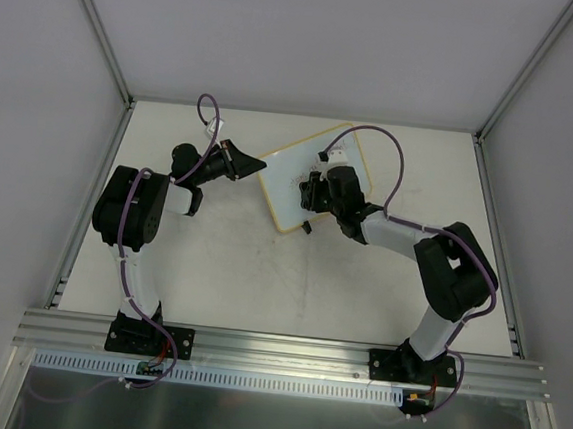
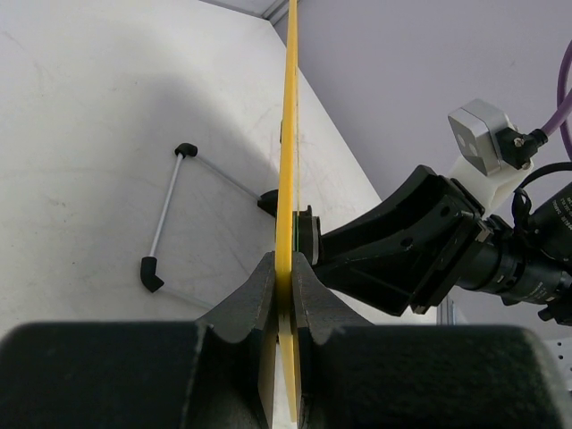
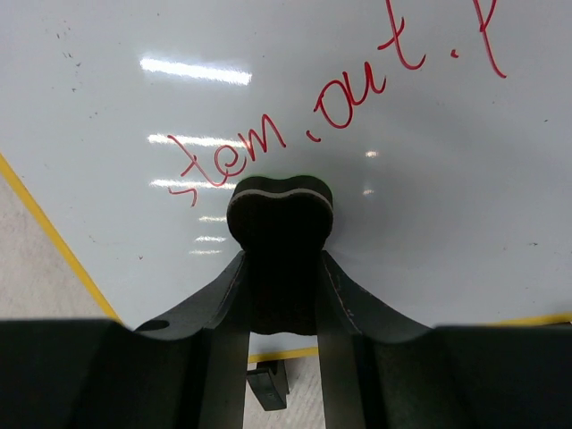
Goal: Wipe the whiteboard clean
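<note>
At the far middle of the white table [image 1: 212, 258], the small yellow-framed white whiteboard [image 1: 288, 180] is clamped edgewise by the left gripper [image 2: 284, 273], steadied so the dark eraser block [image 3: 280, 210] pinched in the right gripper [image 3: 280, 268] is pressed against red handwriting [image 3: 234, 152].

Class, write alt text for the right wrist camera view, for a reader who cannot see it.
The right gripper, its fingers shut on a black eraser, holds it against the whiteboard just below red handwriting. The board's yellow frame runs along the lower left and bottom edges, with a small black clip foot beneath.
</note>
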You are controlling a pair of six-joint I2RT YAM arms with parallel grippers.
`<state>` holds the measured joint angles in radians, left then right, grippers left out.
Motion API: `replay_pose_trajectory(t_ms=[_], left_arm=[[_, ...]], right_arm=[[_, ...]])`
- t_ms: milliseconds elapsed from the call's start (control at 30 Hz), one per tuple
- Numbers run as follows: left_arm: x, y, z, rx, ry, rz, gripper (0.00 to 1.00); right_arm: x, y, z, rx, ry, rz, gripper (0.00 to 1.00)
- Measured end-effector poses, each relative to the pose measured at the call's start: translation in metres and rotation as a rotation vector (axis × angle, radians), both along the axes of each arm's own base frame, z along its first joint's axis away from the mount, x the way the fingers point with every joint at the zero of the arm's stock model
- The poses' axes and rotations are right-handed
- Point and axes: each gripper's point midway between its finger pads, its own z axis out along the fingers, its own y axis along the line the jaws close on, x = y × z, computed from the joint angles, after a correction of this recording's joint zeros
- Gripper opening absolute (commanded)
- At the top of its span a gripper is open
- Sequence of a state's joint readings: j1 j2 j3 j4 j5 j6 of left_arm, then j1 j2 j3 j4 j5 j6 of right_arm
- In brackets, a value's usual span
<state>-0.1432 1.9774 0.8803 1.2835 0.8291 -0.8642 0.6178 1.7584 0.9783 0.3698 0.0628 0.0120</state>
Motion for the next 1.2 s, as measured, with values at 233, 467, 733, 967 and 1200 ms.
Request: replay_pose_trajectory(t_ms=[233, 467, 733, 967, 1200], left_arm=[[0.0, 0.0, 0.0, 0.0, 0.0, 0.0, 0.0], [0.001, 0.001, 0.0, 0.0, 0.0, 0.003, 0.0], [0.001, 0.003, 0.0, 0.0, 0.0, 0.004, 0.0], [0.001, 0.003, 0.0, 0.001, -0.001, 0.007, 0.0], [0.001, 0.003, 0.0, 0.001, -0.001, 0.006, 0.0]], right_arm=[[-0.003, 0.004, 0.0, -0.017, -0.012, 0.006, 0.0], [-0.011, 0.017, 0.001, -0.116, -0.076, 0.016, 0.0], [-0.029, 0.041, -0.002, -0.14, -0.094, 0.093, 0.0], [-0.041, 0.064, -0.001, -0.155, -0.109, 0.168, 0.0], [-0.052, 0.079, -0.002, -0.143, -0.107, 0.238, 0.0]])
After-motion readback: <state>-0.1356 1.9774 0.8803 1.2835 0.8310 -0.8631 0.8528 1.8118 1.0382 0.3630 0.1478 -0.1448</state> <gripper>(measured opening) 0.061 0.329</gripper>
